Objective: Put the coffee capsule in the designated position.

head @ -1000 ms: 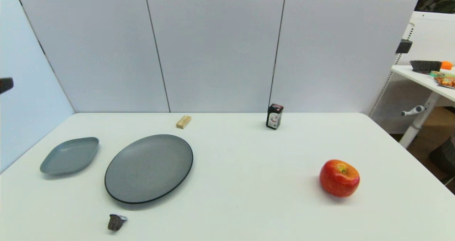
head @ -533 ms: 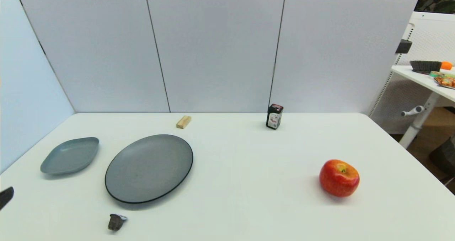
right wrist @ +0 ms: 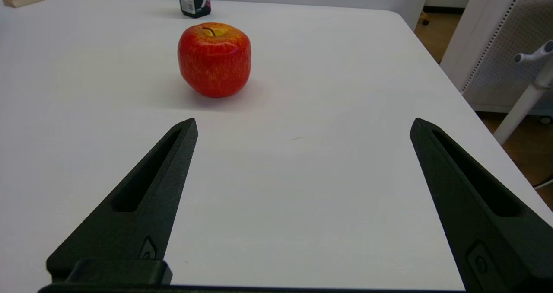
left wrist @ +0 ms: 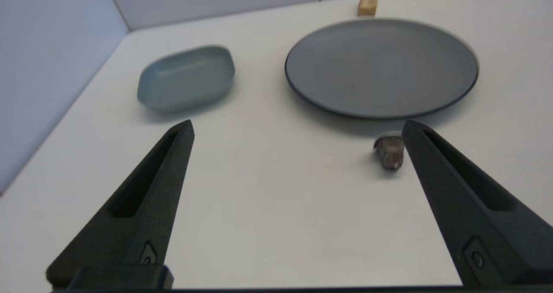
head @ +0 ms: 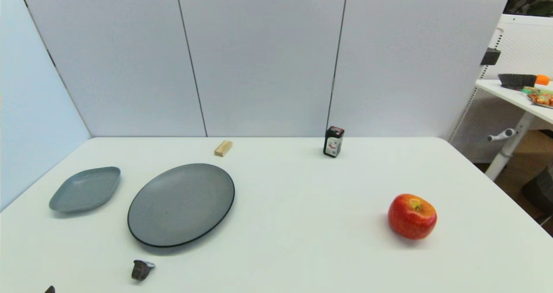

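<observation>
The coffee capsule (head: 141,270), small and dark grey-brown, lies on its side on the white table just in front of the round grey plate (head: 181,204). In the left wrist view the capsule (left wrist: 389,151) lies close beside one fingertip (left wrist: 410,128), apart from it and not between the fingers. My left gripper (left wrist: 298,126) is open and holds nothing; in the head view only a dark tip (head: 49,289) of it shows at the bottom left corner. My right gripper (right wrist: 302,124) is open and empty over the table's near right part, out of the head view.
A small blue-grey dish (head: 85,189) sits left of the plate. A wooden block (head: 223,148) and a black bottle with a white label (head: 333,141) stand near the back wall. A red apple (head: 412,216) sits on the right. The table's right edge (right wrist: 436,64) is near.
The dark tip of my left gripper has dropped along the picture's left edge, from high up to the bottom left corner. The capsule and other things stay put.
</observation>
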Robot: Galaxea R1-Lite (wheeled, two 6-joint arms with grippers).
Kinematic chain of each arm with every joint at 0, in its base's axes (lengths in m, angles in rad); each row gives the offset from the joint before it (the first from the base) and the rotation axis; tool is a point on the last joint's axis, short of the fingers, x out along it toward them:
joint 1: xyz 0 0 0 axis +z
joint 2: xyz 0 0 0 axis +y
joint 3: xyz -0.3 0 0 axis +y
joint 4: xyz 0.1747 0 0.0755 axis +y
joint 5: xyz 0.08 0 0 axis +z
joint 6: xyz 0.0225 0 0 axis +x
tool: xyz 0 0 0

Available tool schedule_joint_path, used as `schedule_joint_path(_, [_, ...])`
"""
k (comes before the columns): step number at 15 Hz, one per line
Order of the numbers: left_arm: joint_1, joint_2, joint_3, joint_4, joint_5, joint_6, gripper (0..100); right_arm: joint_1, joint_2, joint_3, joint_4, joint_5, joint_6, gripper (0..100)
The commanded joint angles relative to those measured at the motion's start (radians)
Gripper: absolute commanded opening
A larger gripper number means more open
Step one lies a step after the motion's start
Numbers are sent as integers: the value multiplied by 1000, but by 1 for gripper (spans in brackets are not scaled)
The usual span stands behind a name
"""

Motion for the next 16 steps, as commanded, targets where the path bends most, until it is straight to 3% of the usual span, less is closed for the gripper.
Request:
schedule_joint_path(1, [16, -176, 51, 109, -14, -2, 100, 1, -2, 0, 0, 1, -1, 100])
schedule_joint_path(7, [16, -247, 51, 150, -30, -11, 100, 1, 1, 0, 0, 1, -1, 100])
schedule_joint_path(11, [17, -247, 51, 149, -10, -135, 100, -1, -2, 0, 1, 1, -1, 100])
schedule_joint_path(16, [17, -247, 51, 147, 6, -150, 100, -1, 1, 0, 0, 1, -1, 100])
